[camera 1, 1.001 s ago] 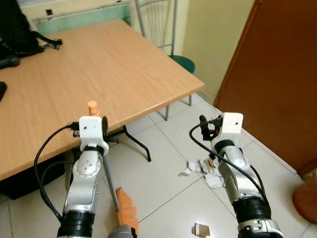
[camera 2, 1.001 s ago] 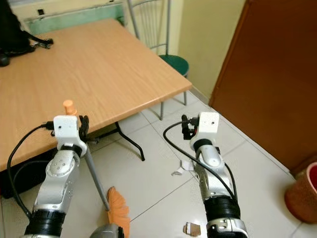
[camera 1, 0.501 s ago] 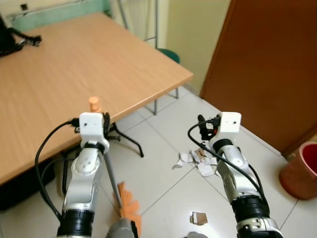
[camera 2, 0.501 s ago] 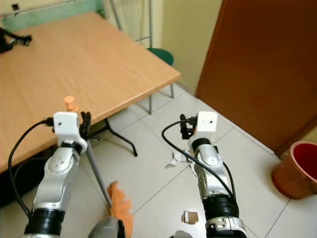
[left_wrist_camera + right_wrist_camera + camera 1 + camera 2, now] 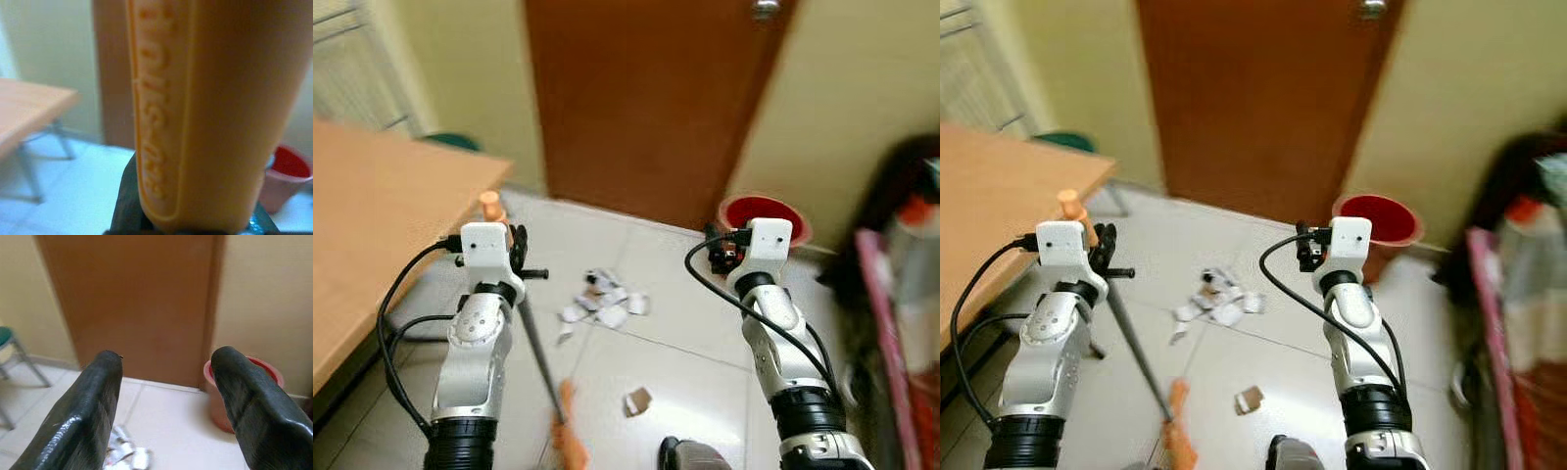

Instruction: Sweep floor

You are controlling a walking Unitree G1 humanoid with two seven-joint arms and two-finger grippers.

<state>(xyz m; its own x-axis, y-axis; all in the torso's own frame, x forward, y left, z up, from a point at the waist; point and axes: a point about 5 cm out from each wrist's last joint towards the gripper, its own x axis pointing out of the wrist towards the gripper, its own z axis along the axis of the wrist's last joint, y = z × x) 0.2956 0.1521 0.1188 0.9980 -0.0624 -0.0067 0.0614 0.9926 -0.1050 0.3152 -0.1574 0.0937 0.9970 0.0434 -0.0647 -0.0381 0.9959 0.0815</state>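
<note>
Inside left gripper [image 5: 516, 247], broom handle [image 5: 536, 343], upright

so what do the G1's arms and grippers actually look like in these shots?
Both arms are silver metal segments with black ribbed collars near the lower end and a white boxy camera housing at each wrist. A black cable loops loosely outside each arm up to that housing. The left gripper has black fingers. The right gripper shows two long, glossy black fingers with rounded tips.
</note>
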